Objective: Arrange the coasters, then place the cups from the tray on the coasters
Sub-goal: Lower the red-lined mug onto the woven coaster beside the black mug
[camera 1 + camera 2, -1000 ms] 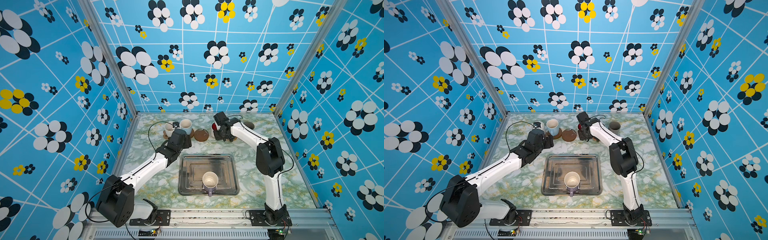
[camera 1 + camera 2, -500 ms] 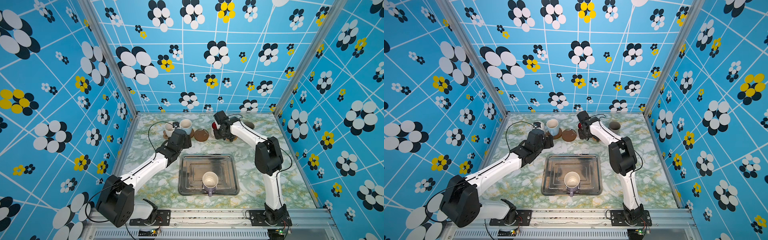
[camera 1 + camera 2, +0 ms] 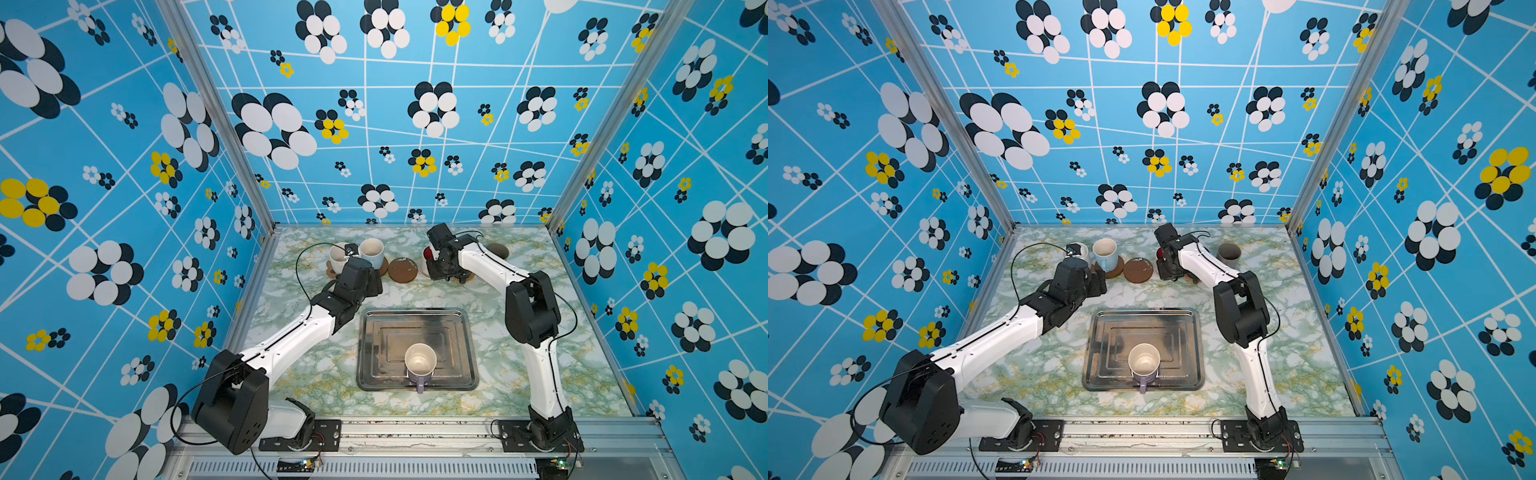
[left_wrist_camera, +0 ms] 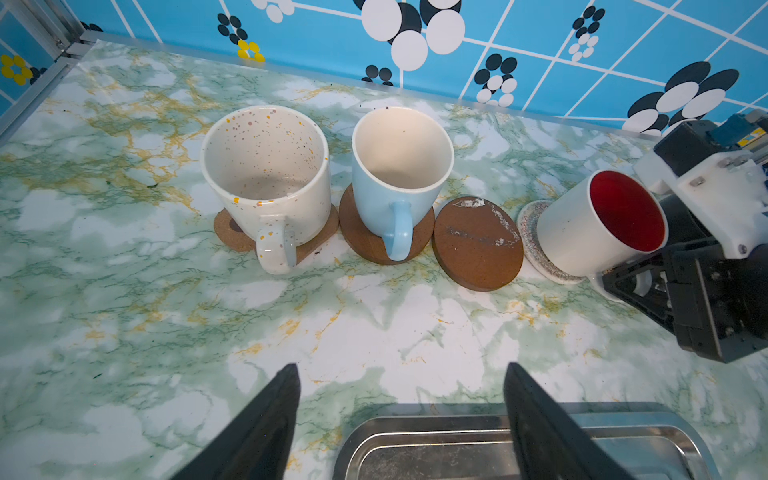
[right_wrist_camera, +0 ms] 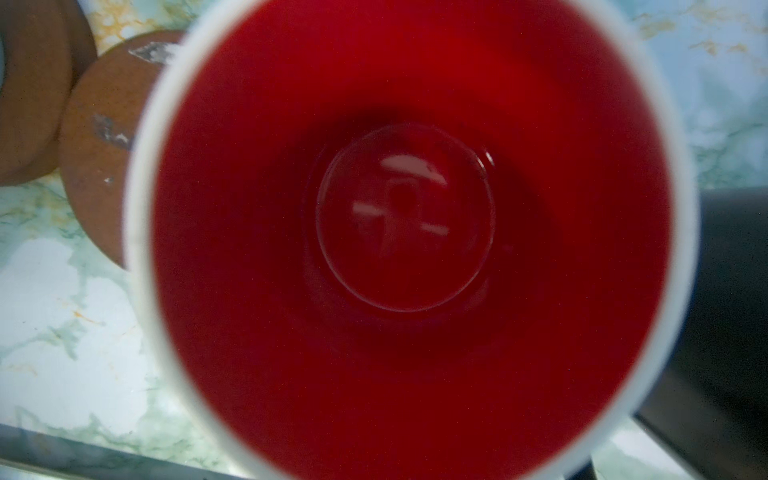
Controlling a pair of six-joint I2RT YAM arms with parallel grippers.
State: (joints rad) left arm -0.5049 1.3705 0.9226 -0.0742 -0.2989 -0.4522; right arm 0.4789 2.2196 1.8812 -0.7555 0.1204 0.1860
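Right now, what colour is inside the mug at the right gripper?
Red: the mug, best in the right wrist view.

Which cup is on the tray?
The lilac mug, alone on the silver tray. The white speckled mug, light blue mug and red-inside mug are off it, farther back.

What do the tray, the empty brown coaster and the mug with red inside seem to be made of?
Tray: metal, probably steel; silver sheen, pressed ridges.
Brown coaster: likely cork or pressed wood; matte, with scuffed pale patches.
Red-lined mug: glazed ceramic, apparently; glossy reflections inside.
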